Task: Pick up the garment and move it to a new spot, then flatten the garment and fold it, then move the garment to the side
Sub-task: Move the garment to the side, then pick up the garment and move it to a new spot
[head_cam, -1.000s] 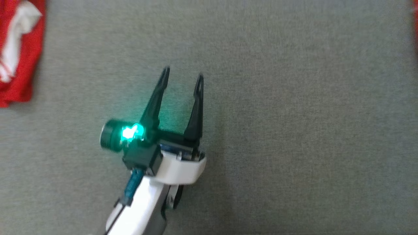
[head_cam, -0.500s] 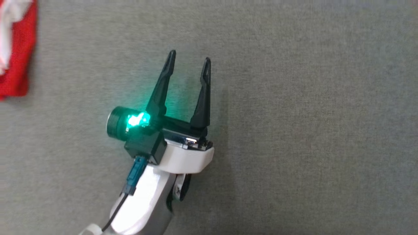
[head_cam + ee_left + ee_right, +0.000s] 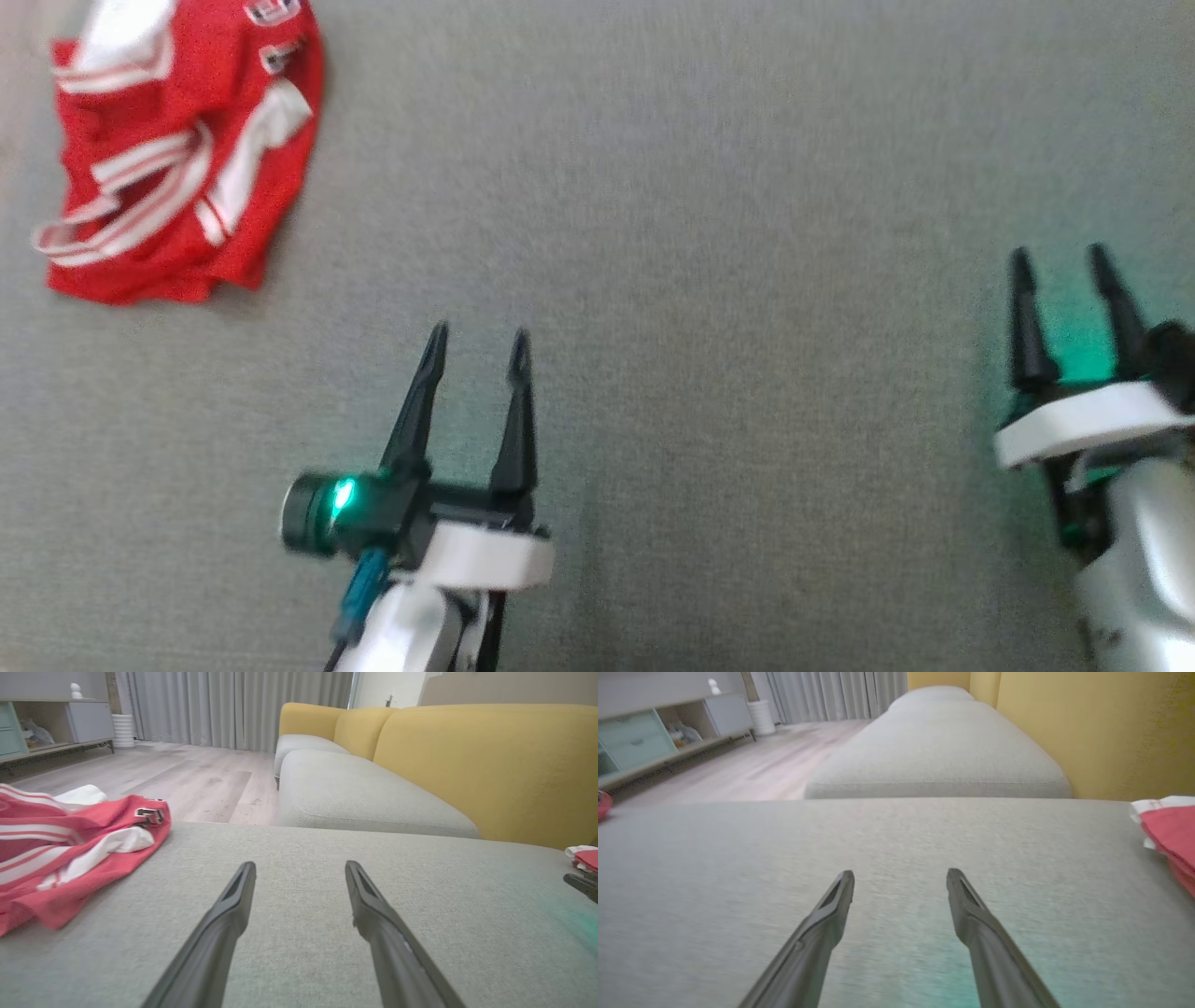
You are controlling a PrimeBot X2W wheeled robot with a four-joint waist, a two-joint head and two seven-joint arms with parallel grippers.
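The garment (image 3: 177,159) is a red jersey with white stripes, lying crumpled at the far left of the grey cushion (image 3: 747,280). In the left wrist view the garment (image 3: 70,854) lies left of the fingers. My left gripper (image 3: 479,333) is open and empty, low over the cushion, to the right of the garment and nearer to me; its fingers (image 3: 233,914) stand well apart. My right gripper (image 3: 1058,254) hovers open at the right edge, holding nothing. In its own view the right gripper (image 3: 901,873) points across bare grey fabric.
A second red and white cloth (image 3: 1169,833) lies at the cushion's right end, by the yellow sofa back (image 3: 490,765). Beyond the cushion's far edge are another grey seat (image 3: 355,793), a wooden floor (image 3: 187,774), a low shelf unit (image 3: 51,728) and curtains.
The head camera has shifted, so the garment now shows almost whole at the upper left and the right gripper has come into view. The left gripper stays open.
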